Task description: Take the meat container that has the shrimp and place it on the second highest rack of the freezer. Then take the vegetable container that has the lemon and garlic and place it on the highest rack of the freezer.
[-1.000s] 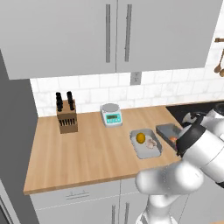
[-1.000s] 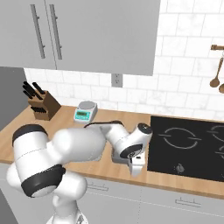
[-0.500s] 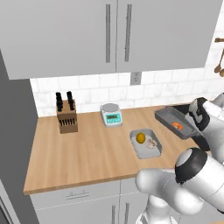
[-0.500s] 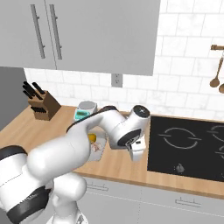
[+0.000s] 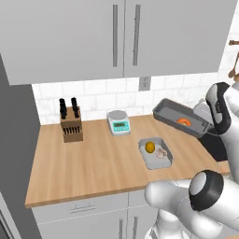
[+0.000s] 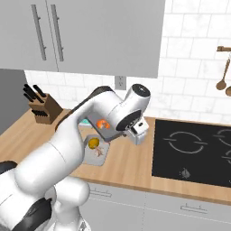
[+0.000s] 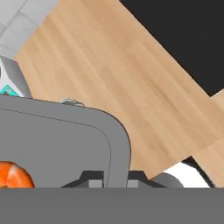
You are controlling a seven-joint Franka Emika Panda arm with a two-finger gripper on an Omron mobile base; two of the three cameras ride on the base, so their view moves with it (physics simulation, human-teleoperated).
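Item: grey rectangular meat container holding one small curled orange-red shrimp; status, lifted. A second ago it sat low at the arm's side near the tabletop; now it hangs tilted in the air, well above the pale wooden tabletop and clear of it, to the right of the other tray in the left base view. Pincer: closed narrow on the container's rim, one finger either side of the wall as the hand view shows, shrimp lying inside near the grip. Item: second grey rectangular vegetable container with round yellow-orange lemon and pale whitish garlic bulb; status, resting flat on the tabletop, untouched. Remarks: the pickup of the first container appears done; carrying it to the freezer's second highest rack remains, then the whole vegetable step. The tilt suggests the shrimp could slide during transport.
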